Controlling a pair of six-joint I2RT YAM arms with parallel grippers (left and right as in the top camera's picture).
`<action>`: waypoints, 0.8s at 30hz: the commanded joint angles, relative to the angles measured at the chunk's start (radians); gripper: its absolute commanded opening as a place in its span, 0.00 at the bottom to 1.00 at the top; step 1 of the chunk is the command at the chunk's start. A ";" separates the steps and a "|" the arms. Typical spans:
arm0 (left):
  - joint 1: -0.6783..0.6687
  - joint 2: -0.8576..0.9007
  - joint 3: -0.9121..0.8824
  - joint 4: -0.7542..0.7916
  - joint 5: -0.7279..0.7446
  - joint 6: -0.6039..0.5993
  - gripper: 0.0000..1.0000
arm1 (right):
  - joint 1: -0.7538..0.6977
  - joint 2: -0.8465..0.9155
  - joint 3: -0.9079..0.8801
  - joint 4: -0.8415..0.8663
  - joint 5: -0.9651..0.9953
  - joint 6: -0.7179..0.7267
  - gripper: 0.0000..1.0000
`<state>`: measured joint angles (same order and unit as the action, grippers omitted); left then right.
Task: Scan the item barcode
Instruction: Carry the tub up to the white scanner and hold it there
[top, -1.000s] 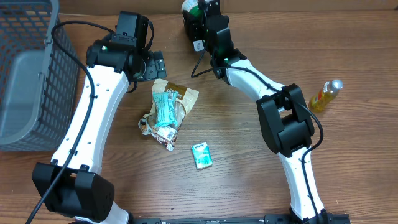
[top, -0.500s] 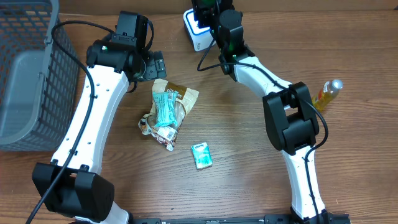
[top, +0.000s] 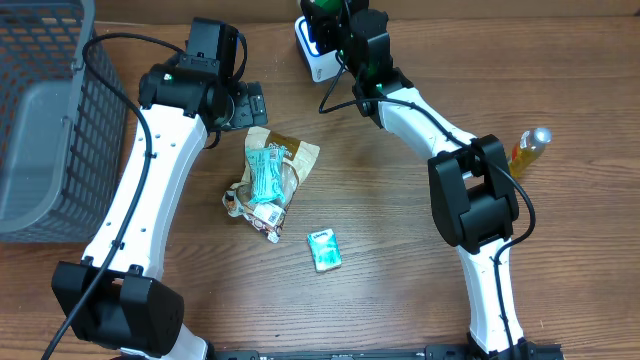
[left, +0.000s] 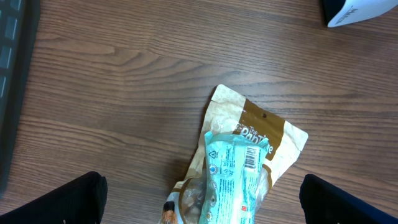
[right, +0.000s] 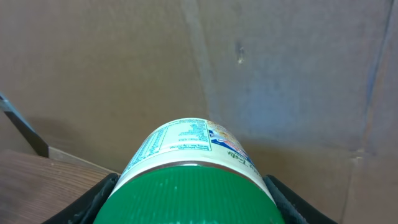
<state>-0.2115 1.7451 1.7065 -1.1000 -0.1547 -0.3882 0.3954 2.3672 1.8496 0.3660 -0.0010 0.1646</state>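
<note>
Overhead view: item under task, a round white-labelled plastic jar with a green screw lid (top: 313, 12), held at the top centre of the frame in the right gripper (top: 330, 22), directly above or just behind a white box-shaped barcode scanner with a blue-lit face (top: 311, 52); whether the jar touches the scanner cannot be told. The left gripper (top: 245, 105) hangs in the upper left of centre, jaws spread wide and holding nothing, above a tan paper snack pouch (top: 296, 152) with a teal plastic packet (top: 264, 176) lying on it. Also present: a small green-and-white pack (top: 323, 249) at lower centre, a yellow bottle with a silver cap (top: 526, 151) at the right edge, a grey mesh basket (top: 50, 60) at the far left, and a brown wood-grain table (top: 400, 260). Left wrist view: the pouch and packet lie at lower centre between the black fingers (left: 68, 202), well apart from both; a corner of the scanner shows at upper right. Right wrist view: the jar fills lower centre, lid toward the camera, jaws clamped on either side of the lid, small print visible on the label, no barcode in sight. Handling, as judged: rigid, probably light, not fragile; the smooth round wall could turn or slip in a two-finger hold. The lid rim is the better purchase, since it leaves the label bare for the scanner.
</note>
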 joint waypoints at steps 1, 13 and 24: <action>-0.005 -0.012 0.017 0.000 -0.010 0.015 1.00 | 0.002 0.016 0.020 0.025 -0.016 0.026 0.04; -0.005 -0.012 0.017 0.000 -0.010 0.015 1.00 | -0.003 0.093 0.020 0.047 -0.016 0.026 0.04; -0.005 -0.012 0.017 0.000 -0.010 0.015 1.00 | -0.027 -0.061 0.024 0.124 -0.021 0.026 0.04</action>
<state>-0.2115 1.7451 1.7065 -1.1000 -0.1547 -0.3882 0.3859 2.4470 1.8496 0.4805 -0.0196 0.1837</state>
